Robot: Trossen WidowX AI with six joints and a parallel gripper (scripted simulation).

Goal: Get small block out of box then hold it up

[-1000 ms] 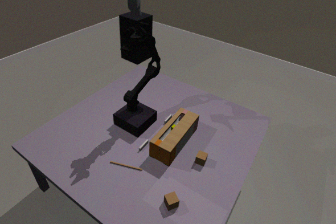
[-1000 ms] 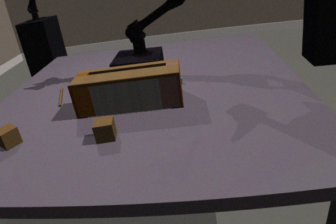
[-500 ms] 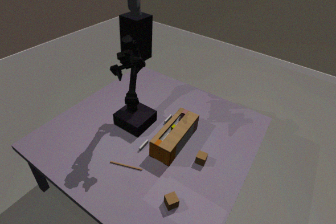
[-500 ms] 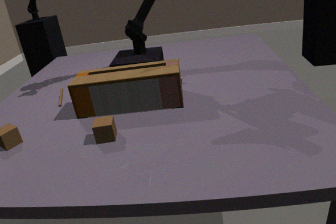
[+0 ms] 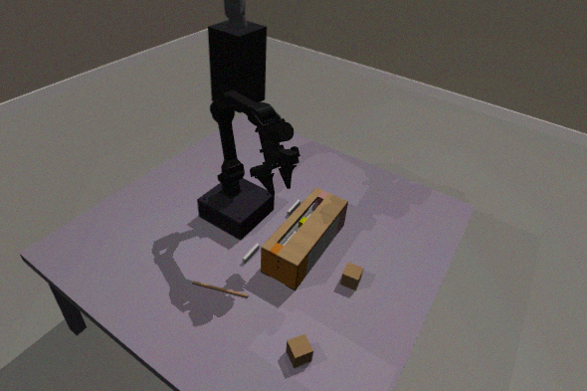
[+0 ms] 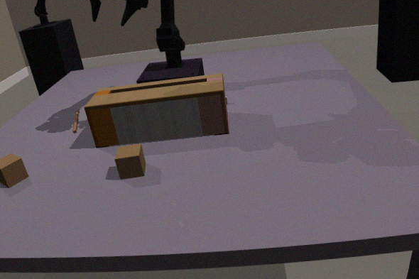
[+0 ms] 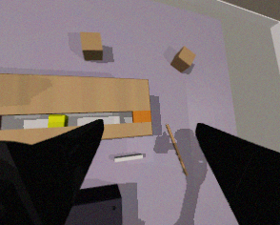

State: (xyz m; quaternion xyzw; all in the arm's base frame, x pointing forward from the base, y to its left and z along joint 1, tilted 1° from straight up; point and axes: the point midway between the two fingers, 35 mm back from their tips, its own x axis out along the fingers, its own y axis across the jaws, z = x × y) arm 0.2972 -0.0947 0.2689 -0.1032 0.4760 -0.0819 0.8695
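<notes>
The small yellow block (image 5: 302, 221) (image 7: 56, 121) sits inside the box, seen through the long slot in its top. The wooden box (image 5: 325, 225) (image 6: 160, 94) (image 7: 71, 95) stands upright on the table, with an orange end (image 5: 277, 249) (image 6: 103, 126) (image 7: 142, 116) and a pink end (image 5: 323, 195) (image 6: 213, 114). In the exterior view the front panel looks grey and the block cannot be made out behind it. My gripper (image 5: 281, 190) (image 6: 109, 23) (image 7: 150, 126) is open and empty, pointing down, above and apart from the box.
A thin wooden stick (image 5: 220, 289) (image 6: 76, 121) (image 7: 176, 150) lies beyond the orange end. White bars (image 5: 293, 206) (image 5: 251, 254) (image 7: 129, 157) lie between the box and the arm's base (image 5: 236, 215). Two wooden cubes (image 5: 352, 276) (image 5: 299, 350) (image 6: 131, 161) (image 6: 13, 170) stand on the table.
</notes>
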